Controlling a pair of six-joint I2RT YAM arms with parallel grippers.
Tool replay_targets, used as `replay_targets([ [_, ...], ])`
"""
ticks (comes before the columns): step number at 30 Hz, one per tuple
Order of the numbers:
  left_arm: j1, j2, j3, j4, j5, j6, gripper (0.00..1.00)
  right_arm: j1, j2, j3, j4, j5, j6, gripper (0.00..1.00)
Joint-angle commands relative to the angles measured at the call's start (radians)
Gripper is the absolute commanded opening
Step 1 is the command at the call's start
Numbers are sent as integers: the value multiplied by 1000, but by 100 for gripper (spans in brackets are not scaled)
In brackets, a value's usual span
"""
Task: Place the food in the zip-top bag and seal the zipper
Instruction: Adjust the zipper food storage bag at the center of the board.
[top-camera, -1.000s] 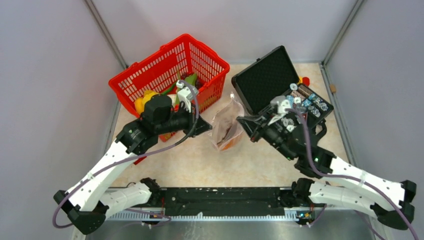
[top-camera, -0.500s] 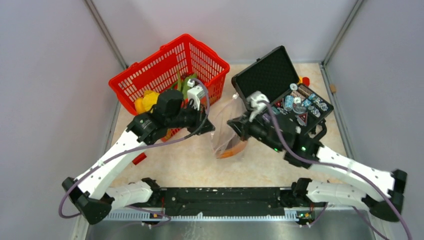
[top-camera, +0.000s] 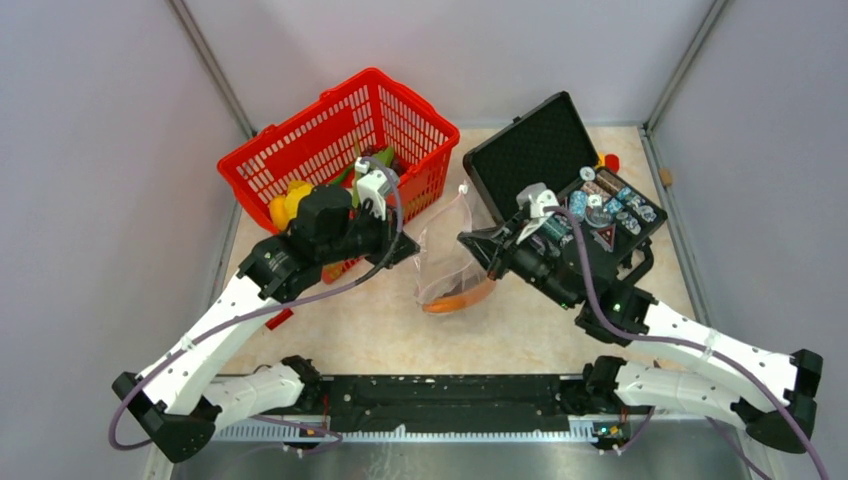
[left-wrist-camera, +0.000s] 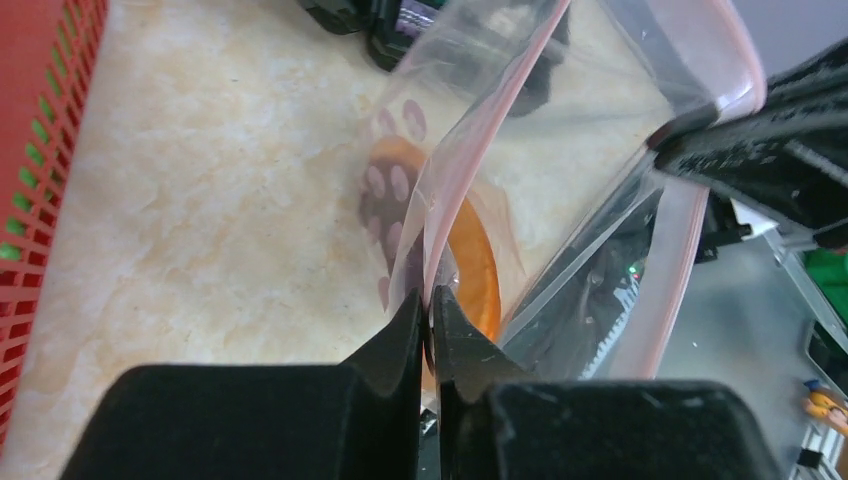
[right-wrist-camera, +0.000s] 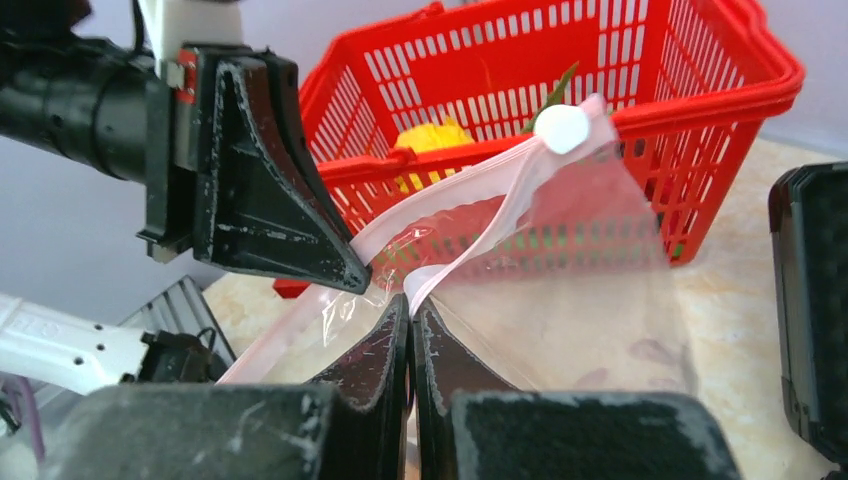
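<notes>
The clear zip-top bag (top-camera: 447, 262) hangs open between my two grippers above the table. Its pale pink zipper (right-wrist-camera: 470, 190) runs along the mouth, with a white slider (right-wrist-camera: 562, 128) at the far end. An orange curved piece (top-camera: 460, 297) lies at the bag's bottom, also in the left wrist view (left-wrist-camera: 478, 262). My left gripper (left-wrist-camera: 429, 296) is shut on the bag's left mouth edge. My right gripper (right-wrist-camera: 410, 303) is shut on the right mouth edge. More food, with a yellow piece (top-camera: 289, 199) and green pods (top-camera: 380, 158), stays in the red basket (top-camera: 300, 140).
An open black hard case (top-camera: 560, 190) with poker chips stands right of the bag. A small red block (top-camera: 279, 318) lies on the table by the left arm. The red basket also shows behind the bag in the right wrist view (right-wrist-camera: 700, 90).
Both grippers have barely moved, still holding the bag's mouth open. The bag has stayed in about the same place and the orange piece still shows at its bottom.
</notes>
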Motion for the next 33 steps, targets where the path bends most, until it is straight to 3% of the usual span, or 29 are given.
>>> replay_targets([
  [1,3,14,-10,-22,-57,20,7,-1,45,-8,41,15,34,0],
  [3,3,23,-3,-20,-27,31,10,-1,65,-22,68,-22,42,0],
  [4,2,28,8,-27,-19,33,20,-1,80,-14,58,-31,49,0],
  [5,3,29,19,-38,-18,37,38,0,94,-2,42,-31,54,0],
  [6,3,28,34,-51,-21,38,44,-1,107,8,28,-20,60,0],
  [8,3,11,47,-54,-35,41,46,-1,128,26,5,-2,64,0],
  [9,2,-1,49,-47,-56,41,54,0,138,32,-3,5,68,0],
  [10,2,-11,51,-44,-86,44,56,0,143,36,-4,15,72,0],
  [12,3,-25,60,-45,-125,55,56,-1,150,44,-16,51,90,0],
  [14,3,-24,74,-47,-136,62,68,0,143,48,-2,53,105,0],
  [15,2,-21,76,-40,-117,65,72,0,139,46,10,30,108,0],
  [21,3,49,103,-32,20,104,77,0,146,112,-53,-45,138,0],
  [27,3,74,91,54,139,87,76,0,129,162,-109,-91,153,0],
  [29,3,85,97,46,117,87,65,-1,121,172,-116,-113,153,0],
  [33,3,83,119,6,38,91,28,-1,112,216,-199,-79,144,0],
])
